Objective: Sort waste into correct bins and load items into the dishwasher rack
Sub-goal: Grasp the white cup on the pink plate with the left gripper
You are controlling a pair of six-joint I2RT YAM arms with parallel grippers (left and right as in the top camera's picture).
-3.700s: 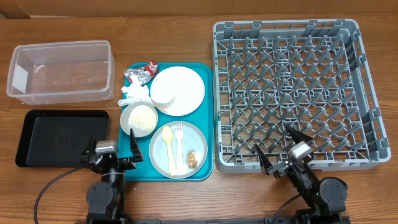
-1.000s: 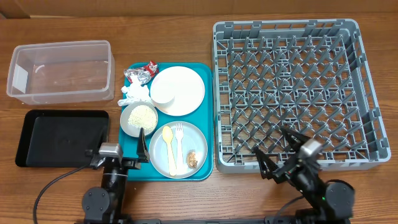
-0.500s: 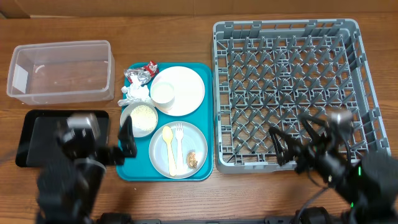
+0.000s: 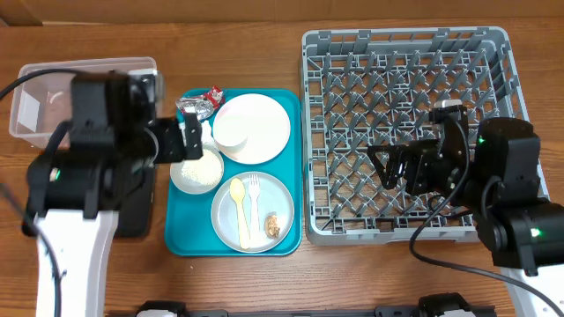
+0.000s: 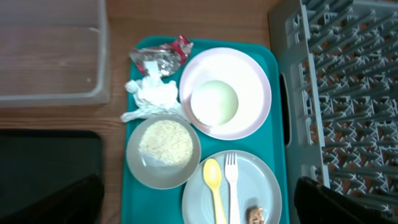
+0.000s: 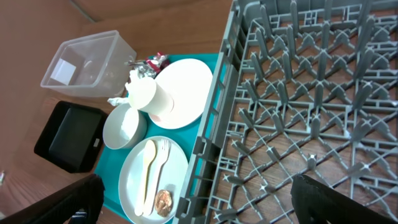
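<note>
Teal serving tray (image 4: 187, 226), grey rack (image 4: 405, 36), yellow spoon (image 4: 238, 204).

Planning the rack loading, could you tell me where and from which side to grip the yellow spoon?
Probably grip the yellow spoon by its handle, from above, pinching across it. It lies flat on the greyish plate, and the fork lies close alongside, leaving little room.

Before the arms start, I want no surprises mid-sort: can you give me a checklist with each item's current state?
1. Left gripper and right gripper open, empty: ok.
2. Dishwasher rack free of items: ok.
3. Clear tub empty: ok.
4. Pink plate free to lift: not ok, white cup stands on it.
5. Bowl free of waste: not ok, rice inside.
6. Grey plate free of waste: not ok, brown scrap on it.
</note>
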